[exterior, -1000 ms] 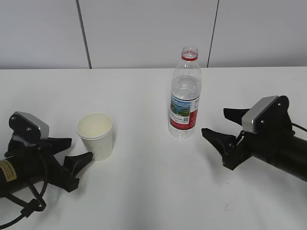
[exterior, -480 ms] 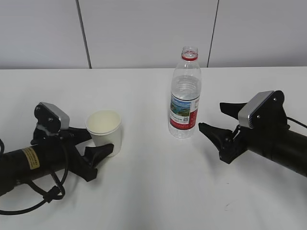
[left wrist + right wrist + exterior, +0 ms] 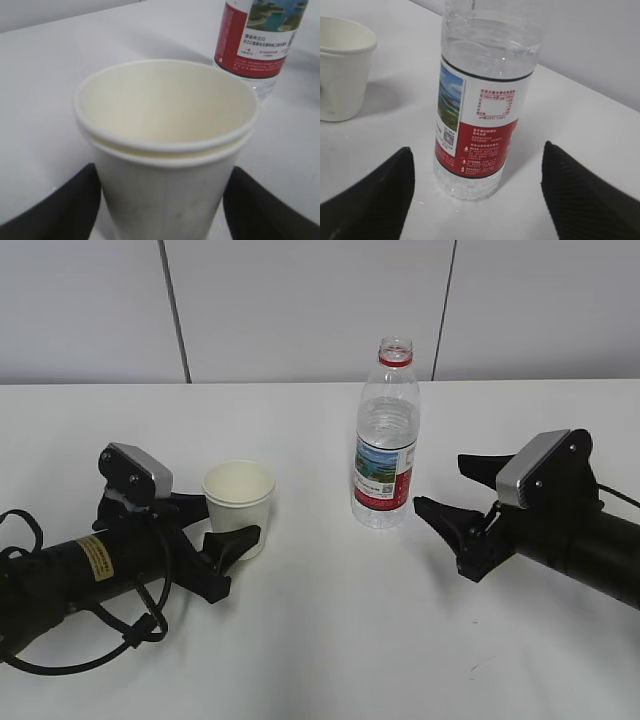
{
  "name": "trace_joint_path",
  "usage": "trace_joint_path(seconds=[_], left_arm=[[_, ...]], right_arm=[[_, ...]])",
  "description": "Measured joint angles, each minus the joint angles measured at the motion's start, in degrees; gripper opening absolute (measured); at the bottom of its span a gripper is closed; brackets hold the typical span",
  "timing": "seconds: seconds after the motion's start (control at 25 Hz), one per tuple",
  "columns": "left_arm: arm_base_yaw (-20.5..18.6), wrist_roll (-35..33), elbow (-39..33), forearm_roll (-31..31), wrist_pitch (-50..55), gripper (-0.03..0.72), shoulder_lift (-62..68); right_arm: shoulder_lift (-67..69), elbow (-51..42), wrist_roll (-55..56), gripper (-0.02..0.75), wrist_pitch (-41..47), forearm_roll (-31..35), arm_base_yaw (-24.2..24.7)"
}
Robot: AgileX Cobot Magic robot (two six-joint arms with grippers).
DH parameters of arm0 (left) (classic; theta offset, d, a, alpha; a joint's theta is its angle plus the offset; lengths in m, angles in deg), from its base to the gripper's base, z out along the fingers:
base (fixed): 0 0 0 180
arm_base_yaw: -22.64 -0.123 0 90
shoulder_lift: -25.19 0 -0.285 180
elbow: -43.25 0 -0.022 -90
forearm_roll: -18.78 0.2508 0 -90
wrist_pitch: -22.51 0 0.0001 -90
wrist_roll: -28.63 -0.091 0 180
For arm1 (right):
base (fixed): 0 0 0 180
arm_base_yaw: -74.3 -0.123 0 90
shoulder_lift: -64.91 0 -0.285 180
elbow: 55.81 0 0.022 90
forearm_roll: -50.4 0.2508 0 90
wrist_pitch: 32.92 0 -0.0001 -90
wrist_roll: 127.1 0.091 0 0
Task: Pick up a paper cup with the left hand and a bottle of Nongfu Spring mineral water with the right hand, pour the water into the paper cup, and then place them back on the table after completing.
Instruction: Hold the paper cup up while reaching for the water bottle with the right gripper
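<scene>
White paper cup (image 3: 239, 504), rolled rim, looks like two nested cups in the left wrist view (double rim line), stands upright on the plain white counter (image 3: 320, 640), left of centre. Clear plastic mineral-water bottle (image 3: 386, 436) with red-and-landscape label and red neck ring stands upright just right of the cup, apart from it; cap appears off, mouth open. Water (image 3: 490, 45) fills it to roughly the shoulder. Left hand (image 3: 218, 523), black arm with yellow sticker, lies low along the counter with fingers (image 3: 60, 210) spread either side of the cup's lower wall, bracketing it; contact cannot be confirmed from the wrist view, and the fingers are not clenched. Right hand (image 3: 462, 502), black, no sticker, sits to the right of the bottle, fingers (image 3: 370, 200) released and wide, bottle centred between them but short of the tips. Handling judgement: cup is light, thin-walled, and will ovalise or crush under hard squeeze; nesting adds some stiffness. Best hold is mid-to-lower wall, modest force, keeping the rim free for pouring. Bottle is the heavier item, thin plastic, smooth and compliant; with no cap, a firm squeeze could push water out of the mouth. Take hold across the labelled band, where the wall is straight and the label gives some friction. Risk: nudging the empty cup over during closure.
</scene>
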Motion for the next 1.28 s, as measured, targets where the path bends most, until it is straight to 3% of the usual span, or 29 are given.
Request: trace_joint_path(seconds=[0.6,0.84,1.28], left_arm=[[0.05,0.00,0.00,-0.19,0.00,0.405,0.00],[0.05,0.00,0.00,0.18,0.00,0.405,0.00],[0.05,0.00,0.00,0.02,0.00,0.403,-3.64]], right_arm=[[0.13,2.82,6.50,0.586,0.00,-0.59,0.00],[0.76,6.35,7.39,0.586,1.81,-5.11,0.00],[12.18,11.92,7.79,0.586,0.55,-6.06,0.00]])
